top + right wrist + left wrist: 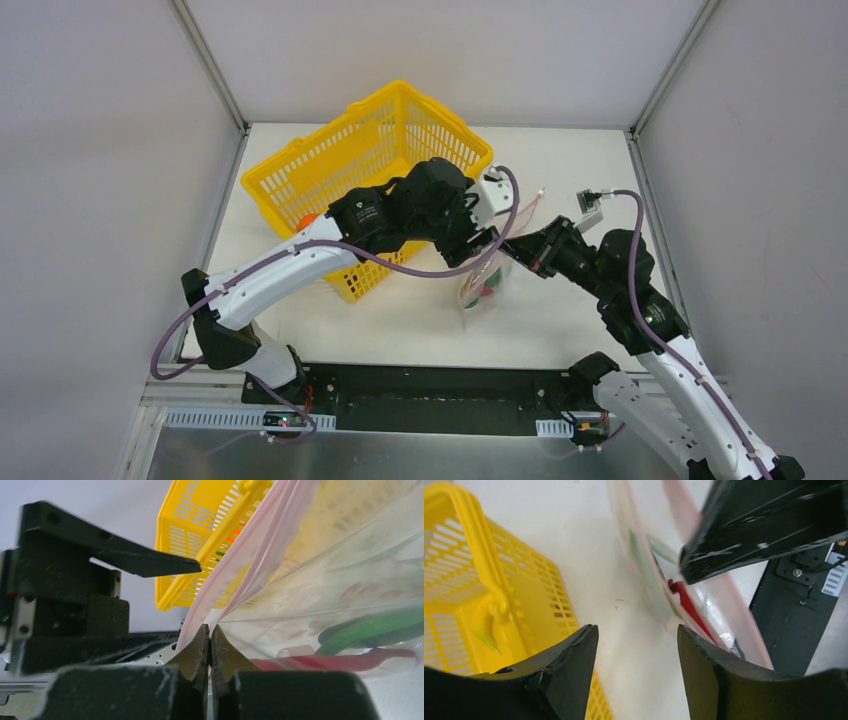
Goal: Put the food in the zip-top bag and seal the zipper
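Observation:
The zip-top bag (485, 287) hangs above the table's middle with its mouth parted. My right gripper (209, 630) is shut on the bag's pink zipper (260, 545) near the middle of one side of the mouth. Inside the bag lie a long green pepper (372, 627) and a red chili (345, 661). My left gripper (634, 636) is open and holds nothing; it hovers just left of the bag's mouth, where the zipper (730, 607) and the chili (687, 605) show. In the top view the left gripper (487, 240) sits close against the right gripper (527, 252). An orange fruit (306, 220) peeks out beside the left arm.
The yellow basket (370, 165) stands at the back left, partly under my left arm, and its wall (531, 605) is close beside my left fingers. White walls enclose the table on three sides. Purple cables loop over both arms.

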